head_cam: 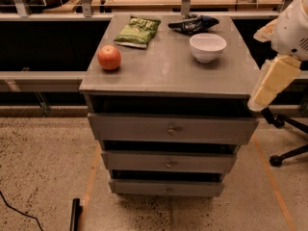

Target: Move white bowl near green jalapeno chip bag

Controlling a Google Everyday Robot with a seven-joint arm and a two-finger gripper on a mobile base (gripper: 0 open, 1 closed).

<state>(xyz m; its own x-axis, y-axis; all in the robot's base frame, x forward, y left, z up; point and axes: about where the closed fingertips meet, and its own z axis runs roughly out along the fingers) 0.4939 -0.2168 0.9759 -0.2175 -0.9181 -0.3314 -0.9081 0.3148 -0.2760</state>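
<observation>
- White bowl (207, 47), small, round and glossy, stands upright on the right rear part of the flat grey cabinet top (168, 73), and nothing can be seen inside it.
- A flat green jalapeno chip bag (137, 31) with pale lettering at its far end lies on the left rear part of the same top. It is well apart from the bowl, with bare grey surface between them.
- A crumpled dark blue-black snack bag (193, 23) lies at the back edge, just behind the bowl and to the right of the green bag.
- A round red apple (109, 57) sits near the left front of the top, in front of the green bag and apart from it.
- The robot's pale cream gripper (263, 93) hangs at the right side of the view under a white rounded arm housing (293, 25). It points down beside the cabinet's right front corner and is off the top surface.
- The gripper is open. It touches none of the things on the top.
- Below the top are three grey drawer fronts (171, 129) with small round knobs and a dark gap above each.
- On the speckled floor (43, 167), a black chair base (284, 143) shows at the right and a thin black cable (14, 210) at the lower left.
</observation>
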